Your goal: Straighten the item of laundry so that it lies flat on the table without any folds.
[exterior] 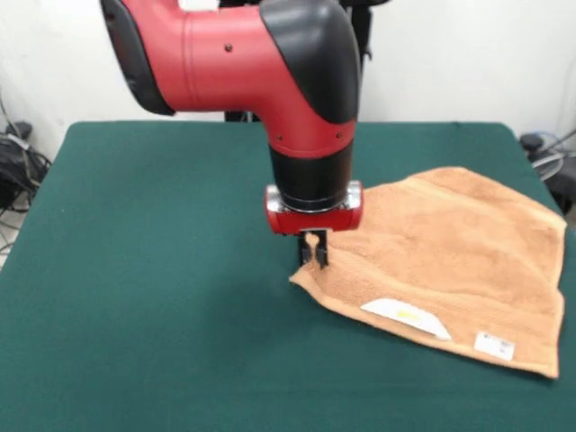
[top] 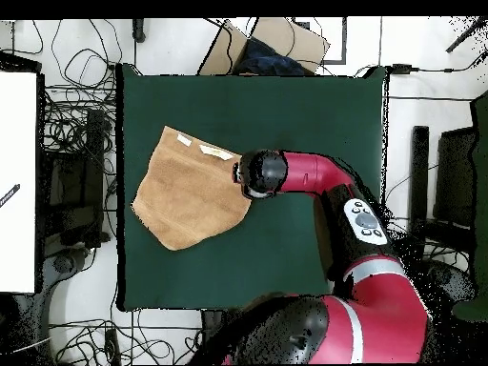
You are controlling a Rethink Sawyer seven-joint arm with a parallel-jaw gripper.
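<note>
The item of laundry (exterior: pixel 459 261), a tan terry towel, is spread on the right part of the green table (exterior: pixel 162 270), with two white tags (exterior: pixel 405 317) near its front edge. My gripper (exterior: pixel 314 252) stands upright at the towel's left corner and is shut, with a bit of tan cloth pinched between its fingers. That corner is drawn up slightly off the table. In the overhead view the towel (top: pixel 186 195) lies on the left half of the table (top: pixel 305 105), and my wrist (top: pixel 259 174) covers its right corner and hides the fingers.
The towel's right side reaches close to the table's right edge (exterior: pixel 562 202) in the front view. Cables (top: pixel 81 124) and a cardboard box (top: pixel 276 43) lie on the floor around the table. A white surface (top: pixel 19 181) stands off to one side.
</note>
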